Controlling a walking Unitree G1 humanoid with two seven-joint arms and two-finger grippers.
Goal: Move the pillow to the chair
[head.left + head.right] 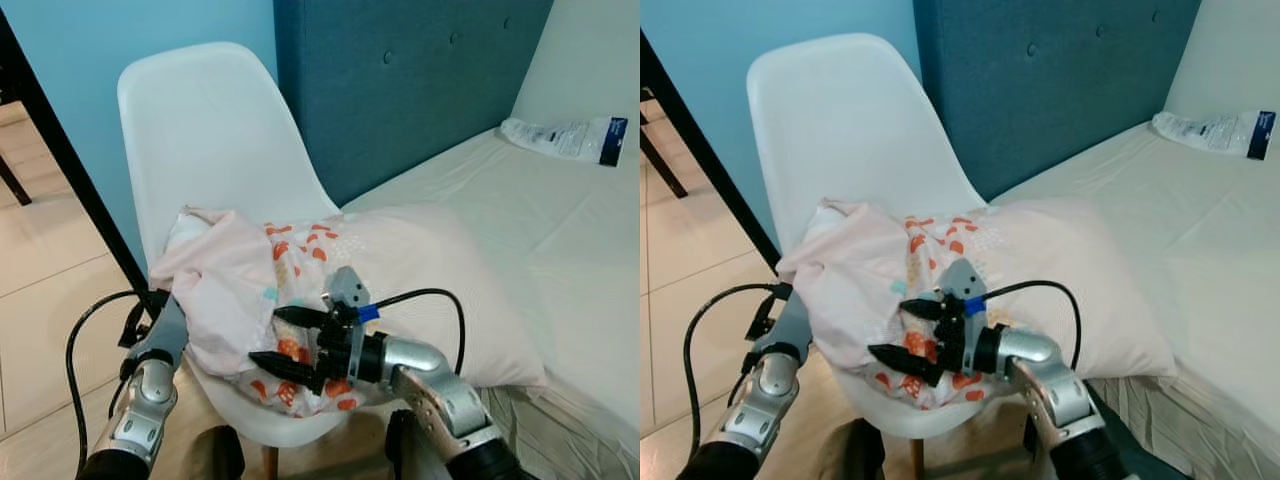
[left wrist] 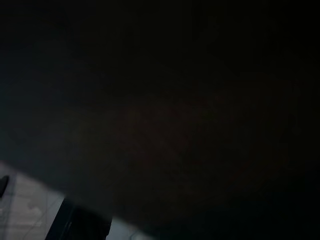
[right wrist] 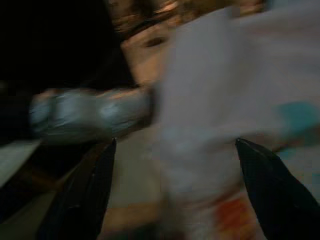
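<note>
Left eye view, frame centre: pillow (image 1: 400,270) bridges white chair (image 1: 215,140) and bed (image 1: 560,220); right end effector (image 1: 290,342), spread, empty; it may slide off.

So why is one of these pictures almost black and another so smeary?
Left wrist view: nearly all dark, likely pressed under the pillow. Right wrist view: motion-blurred, the open right claw framing smeared fabric. Both eye views: sharp and evenly lit.

White chair (image 1: 210,130): pillow (image 1: 330,280) across seat, one end overhanging onto bed (image 1: 560,250) edge. Bed: plastic packet (image 1: 565,137) near far corner by headboard (image 1: 400,80).
</note>
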